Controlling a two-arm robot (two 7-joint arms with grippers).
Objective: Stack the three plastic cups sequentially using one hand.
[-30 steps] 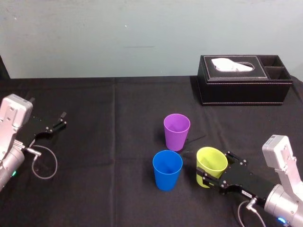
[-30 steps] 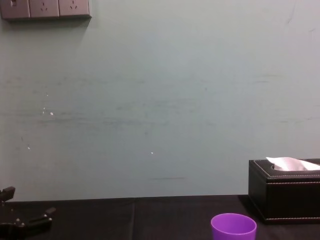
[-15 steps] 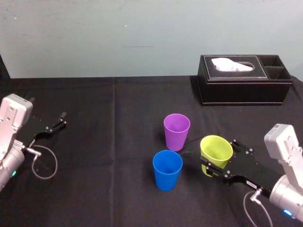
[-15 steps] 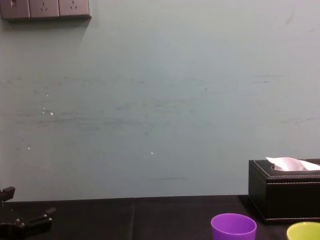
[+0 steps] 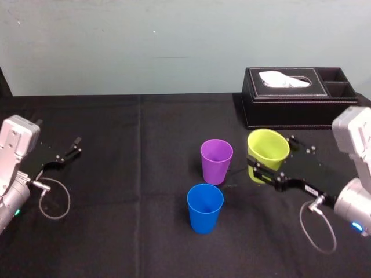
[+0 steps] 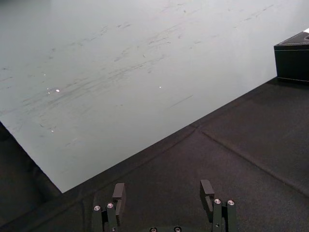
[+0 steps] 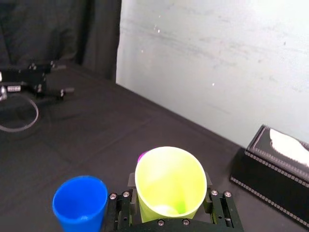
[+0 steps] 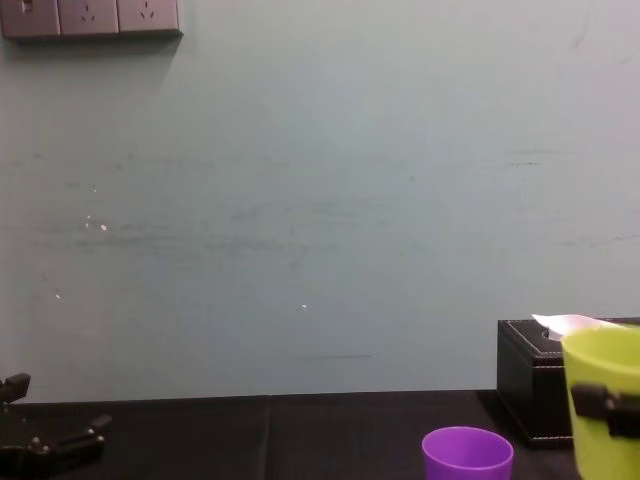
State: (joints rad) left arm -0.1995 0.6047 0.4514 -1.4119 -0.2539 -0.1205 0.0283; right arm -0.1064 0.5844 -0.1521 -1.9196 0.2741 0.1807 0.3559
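Up came your right gripper point(image 5: 270, 157) since half a second back, carrying the yellow-green cup point(image 5: 268, 152) above the black table point(image 5: 116, 191) and farther out, toward the tissue box point(image 5: 298, 98). That table stretched wide under everything, and the box sat at its far right, well apart from the two standing cups. Your left gripper point(image 5: 73, 148) lay parked at the left edge, jaws apart, holding nothing. The right one had its jaws clamped on the yellow-green cup's sides, cup upright, just right of the purple cup point(image 5: 216, 161) and not touching it. The blue cup point(image 5: 204, 207) stood nearest the robot, just in front of the purple, a small gap between them.
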